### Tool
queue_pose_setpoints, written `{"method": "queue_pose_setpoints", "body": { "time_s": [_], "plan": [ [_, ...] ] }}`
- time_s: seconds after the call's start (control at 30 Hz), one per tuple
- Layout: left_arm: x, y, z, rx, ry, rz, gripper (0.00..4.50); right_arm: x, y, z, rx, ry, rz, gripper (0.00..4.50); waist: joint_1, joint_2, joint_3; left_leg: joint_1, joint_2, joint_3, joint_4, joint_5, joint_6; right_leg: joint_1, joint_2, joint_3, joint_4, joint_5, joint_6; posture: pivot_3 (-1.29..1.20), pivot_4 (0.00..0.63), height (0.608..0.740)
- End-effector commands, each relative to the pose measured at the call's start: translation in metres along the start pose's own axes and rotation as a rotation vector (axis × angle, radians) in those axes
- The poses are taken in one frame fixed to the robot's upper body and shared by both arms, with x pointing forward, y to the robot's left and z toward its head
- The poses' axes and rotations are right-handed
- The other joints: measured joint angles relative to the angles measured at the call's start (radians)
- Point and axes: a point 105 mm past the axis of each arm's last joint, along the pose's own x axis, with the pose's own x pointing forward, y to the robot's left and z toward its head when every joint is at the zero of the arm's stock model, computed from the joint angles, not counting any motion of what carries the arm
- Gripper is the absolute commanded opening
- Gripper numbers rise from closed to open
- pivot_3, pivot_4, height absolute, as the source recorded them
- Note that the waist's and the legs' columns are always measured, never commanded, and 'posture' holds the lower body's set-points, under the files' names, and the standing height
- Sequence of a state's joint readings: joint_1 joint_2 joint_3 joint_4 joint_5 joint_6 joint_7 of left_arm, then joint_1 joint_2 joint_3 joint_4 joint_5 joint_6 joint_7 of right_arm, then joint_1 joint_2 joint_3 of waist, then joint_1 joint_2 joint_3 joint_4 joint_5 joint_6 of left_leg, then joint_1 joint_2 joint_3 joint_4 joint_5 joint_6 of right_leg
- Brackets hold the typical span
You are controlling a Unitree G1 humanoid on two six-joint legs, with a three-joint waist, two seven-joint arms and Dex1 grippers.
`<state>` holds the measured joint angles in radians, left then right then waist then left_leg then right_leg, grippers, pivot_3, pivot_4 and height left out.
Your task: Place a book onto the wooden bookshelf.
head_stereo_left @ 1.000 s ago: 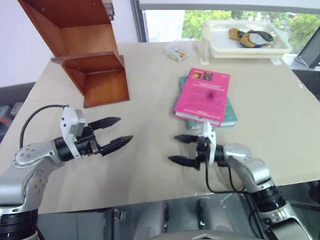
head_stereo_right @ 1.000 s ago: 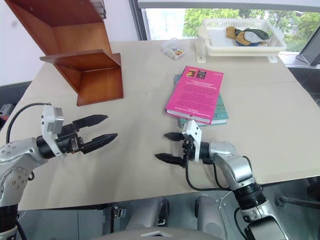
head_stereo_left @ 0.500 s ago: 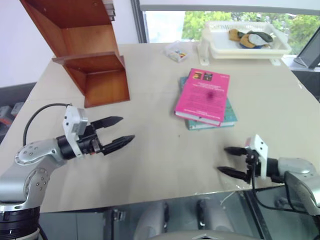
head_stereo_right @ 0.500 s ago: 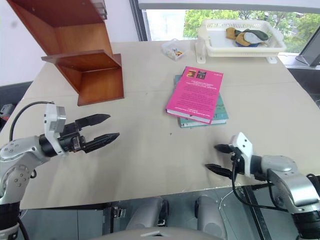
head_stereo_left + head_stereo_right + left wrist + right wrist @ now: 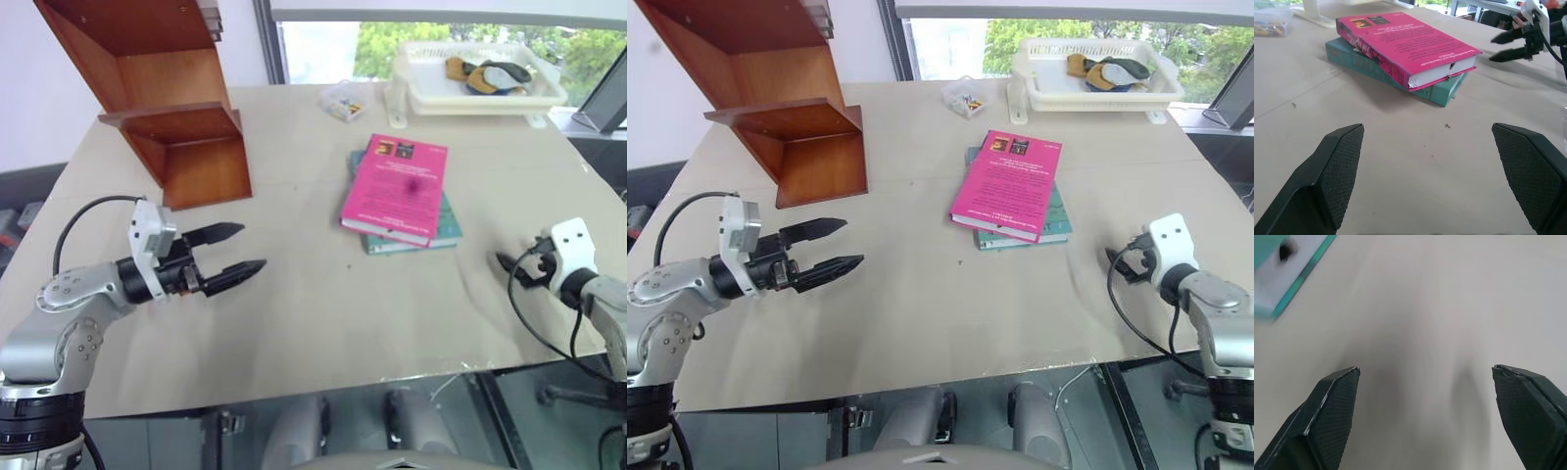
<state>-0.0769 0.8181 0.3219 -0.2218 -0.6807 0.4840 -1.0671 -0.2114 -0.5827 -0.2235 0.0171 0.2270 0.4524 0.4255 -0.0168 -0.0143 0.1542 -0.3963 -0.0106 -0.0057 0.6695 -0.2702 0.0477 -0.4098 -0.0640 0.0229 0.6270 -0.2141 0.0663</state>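
Tabletop (image 5: 294, 323): beige, wide surface before a window with green leaves behind it; a dark floor area shows at the left and right edges.
Wooden bookshelf (image 5: 167, 108): reddish-brown, it stands at the far left corner of the tabletop, with slanted side panels and stepped shelves; its upper shelf carries a few book-like things at the right side.
Book (image 5: 395, 188): bright pink, it lies flat near the middle of the tabletop, on top of a teal book (image 5: 449, 228), a little turned so that a teal strip shows at its near and right sides. Small dark pictures are at its far corner. In the left wrist view the pink cover (image 5: 1410, 41) and the white page edges are clear, and the teal one (image 5: 1442, 93) is under it.
Left gripper (image 5: 233, 250): it hovers just above the tabletop at the near left, pointing to the right toward the books but well apart from them; its two black fingers (image 5: 1334, 171) are spread wide, with nothing between them.
Right gripper (image 5: 1120, 262): it is near the right edge of the tabletop, to the right of the books and apart from them; its fingers (image 5: 1327, 406) are spread, holding nothing, above bare tabletop with a teal corner at the side.
White basket tray (image 5: 480, 93): at the far right, with some small items inside.
Small clear box (image 5: 345, 100): just left of the tray, with coloured bits inside.
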Motion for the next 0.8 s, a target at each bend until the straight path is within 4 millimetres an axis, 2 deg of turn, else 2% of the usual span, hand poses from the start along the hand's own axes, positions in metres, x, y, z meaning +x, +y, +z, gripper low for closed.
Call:
{"method": "queue_pose_setpoints", "body": {
  "time_s": [0.03,0.13,0.27,0.43,0.63,0.8],
  "plan": [
    [0.002,-0.001,0.008,0.047,-0.014,-0.011,4.50,0.013,-0.012,0.048,0.059,-0.206,-0.156,4.44,-0.002,0.001,0.001,-0.001,0.000,0.001,0.000,0.000,0.000,-0.002,0.000,0.001,0.000,0.000,0.000,0.00,0.150,0.740],
    [0.003,-0.001,0.008,0.047,-0.015,-0.014,4.50,0.026,-0.012,0.062,0.078,-0.255,-0.211,4.44,0.004,0.002,0.001,-0.001,0.000,0.002,0.000,0.001,-0.001,-0.002,0.000,0.002,0.001,0.000,0.000,0.00,0.150,0.740],
    [0.005,-0.001,0.008,0.049,-0.016,-0.016,4.50,0.053,-0.004,0.066,0.112,-0.258,-0.203,4.44,0.005,0.002,0.001,-0.002,-0.001,0.000,-0.001,0.002,-0.004,-0.002,-0.001,0.001,0.000,0.000,0.000,0.00,0.150,0.740],
    [0.005,-0.001,0.010,0.062,-0.018,-0.011,4.50,0.081,0.006,0.068,0.316,-0.259,-0.177,4.44,-0.005,0.003,0.002,-0.002,-0.001,0.001,-0.002,0.003,-0.004,-0.002,0.000,0.001,0.000,0.000,0.000,0.00,0.150,0.740],
    [0.000,-0.003,0.010,0.065,-0.017,0.002,4.50,0.097,0.017,0.058,0.266,-0.199,-0.098,4.44,-0.011,0.004,0.002,-0.002,-0.001,0.001,-0.003,0.003,-0.004,-0.002,-0.001,0.002,0.000,0.000,0.000,0.00,0.150,0.740],
    [-0.001,-0.004,0.011,0.068,-0.016,0.008,4.50,0.108,0.047,0.048,0.195,-0.158,0.054,4.44,-0.023,0.004,0.003,-0.002,-0.001,0.001,-0.003,0.002,-0.004,-0.002,-0.001,0.002,0.000,0.000,0.000,0.00,0.150,0.740]
  ]
}}
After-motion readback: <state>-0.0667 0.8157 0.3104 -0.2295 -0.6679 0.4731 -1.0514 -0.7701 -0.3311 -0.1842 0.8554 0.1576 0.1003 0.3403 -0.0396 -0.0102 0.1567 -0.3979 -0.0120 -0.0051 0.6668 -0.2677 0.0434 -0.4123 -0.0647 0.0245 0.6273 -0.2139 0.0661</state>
